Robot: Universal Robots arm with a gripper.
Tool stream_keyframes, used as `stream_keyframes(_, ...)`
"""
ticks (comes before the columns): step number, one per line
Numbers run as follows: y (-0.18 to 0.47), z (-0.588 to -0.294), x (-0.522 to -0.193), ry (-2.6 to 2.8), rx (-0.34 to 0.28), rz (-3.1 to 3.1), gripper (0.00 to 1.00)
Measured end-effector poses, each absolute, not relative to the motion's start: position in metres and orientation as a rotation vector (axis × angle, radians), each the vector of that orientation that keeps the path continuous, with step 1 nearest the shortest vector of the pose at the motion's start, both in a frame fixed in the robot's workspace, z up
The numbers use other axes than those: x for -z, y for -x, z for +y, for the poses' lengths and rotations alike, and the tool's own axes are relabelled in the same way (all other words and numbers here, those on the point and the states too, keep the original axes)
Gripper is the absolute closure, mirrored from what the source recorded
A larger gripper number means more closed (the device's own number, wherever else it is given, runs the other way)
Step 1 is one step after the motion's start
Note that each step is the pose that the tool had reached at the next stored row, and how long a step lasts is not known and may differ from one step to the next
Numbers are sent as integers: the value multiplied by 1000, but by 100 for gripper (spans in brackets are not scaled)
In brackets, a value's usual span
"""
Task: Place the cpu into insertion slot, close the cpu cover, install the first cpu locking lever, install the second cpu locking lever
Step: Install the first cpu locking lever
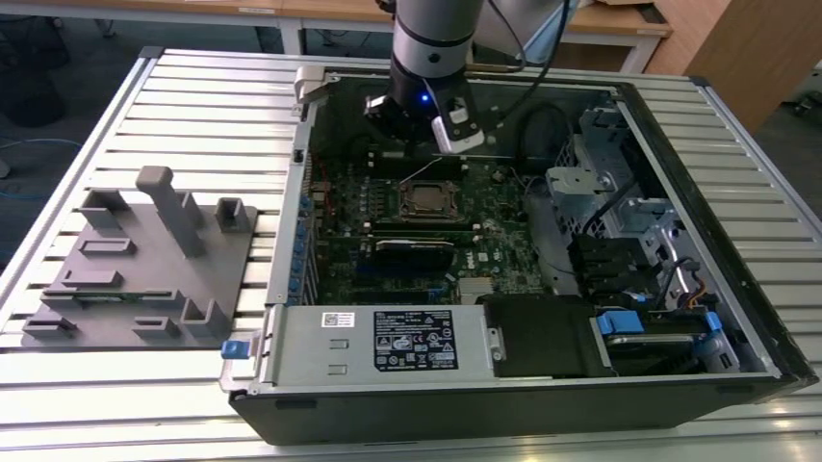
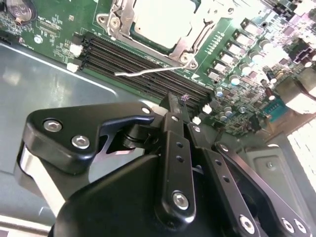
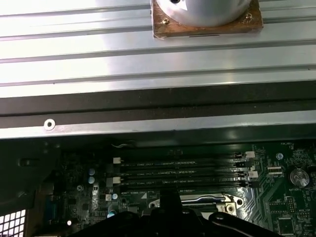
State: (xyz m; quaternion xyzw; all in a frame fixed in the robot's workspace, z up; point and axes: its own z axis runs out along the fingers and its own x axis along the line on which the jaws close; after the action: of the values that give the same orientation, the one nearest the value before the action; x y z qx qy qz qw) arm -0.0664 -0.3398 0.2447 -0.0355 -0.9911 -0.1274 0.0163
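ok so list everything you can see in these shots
table: one, silvery slatted metal, under everything
computer case: one, black, open, on the table
circuit board: one, green, inside the case
insertion slot: one, silvery-rimmed, mid-board
cpu: one, silver-grey, seated in the insertion slot
cpu cover: one, silvery frame, around the cpu's top
memory slots: four, black, beside the insertion slot
locking lever: one, silvery wire, sticking out over the memory slots
power supply: one, silvery, at the case's end nearest the exterior camera
parts fixture: one, grey, on the table, exterior view's left
arm: one, silver-grey, above the case
hand: one, black, by the memory slots
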Motion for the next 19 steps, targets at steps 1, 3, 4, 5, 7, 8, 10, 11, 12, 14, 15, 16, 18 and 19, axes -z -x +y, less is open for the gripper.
stream_keyframes(1,66,-340,-244,119,396,-3085,90)
stream_keyframes(3,66,-340,-242,144,392,-3091,90)
stream_keyframes(4,66,-340,-242,159,390,-3094,90)
stream_keyframes(5,66,-340,-241,175,388,-3096,90)
stream_keyframes(7,66,-340,-240,207,383,-3101,90)
stream_keyframes(8,66,-340,-239,223,378,-3103,90)
stream_keyframes(10,66,-340,-239,255,361,-3107,90)
stream_keyframes(11,66,-340,-239,269,354,-3108,90)
stream_keyframes(12,66,-340,-239,282,347,-3110,90)
stream_keyframes(14,66,-340,-238,304,334,-3112,90)
stream_keyframes(15,66,-340,-238,308,332,-3112,90)
stream_keyframes(16,66,-340,-238,308,332,-3112,90)
stream_keyframes(18,66,-340,-238,308,332,-3112,90)
stream_keyframes(19,66,-340,-238,308,332,-3112,90)
